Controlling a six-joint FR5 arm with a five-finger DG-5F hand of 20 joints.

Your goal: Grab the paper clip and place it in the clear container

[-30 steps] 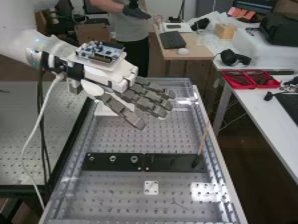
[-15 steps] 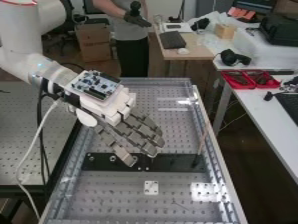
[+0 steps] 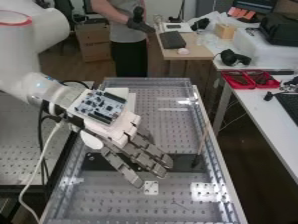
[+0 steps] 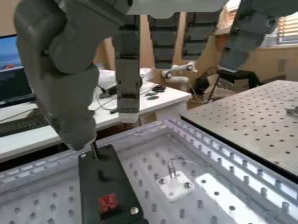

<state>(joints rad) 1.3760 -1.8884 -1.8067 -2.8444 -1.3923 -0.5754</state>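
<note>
The hand (image 3: 145,156) is over the black strip in the high view, its fingers straight and slanting down toward a small white plate (image 3: 151,187). A faint thin wire (image 3: 179,204), apparently the paper clip, lies nearer the bench's near end than that plate. In the wrist view the hand (image 4: 126,70) hangs open with nothing between thumb and fingers, and thin wire (image 4: 171,169) shows at the white plate (image 4: 176,186). Whether the wire touches the plate I cannot tell. A large clear-walled tray (image 4: 229,159) surrounds these things; I cannot make out a separate clear container.
A black strip (image 3: 174,162) with round fittings crosses the perforated surface, and a thin brush-like stick (image 3: 201,145) stands at its right end. Red trays (image 3: 249,79) sit on the white table to the right. Another perforated table (image 3: 20,130) is at the left.
From over the bench's far part, the hand has come toward the near end, past the black strip to beside the white plate. Its fingers remain straight.
</note>
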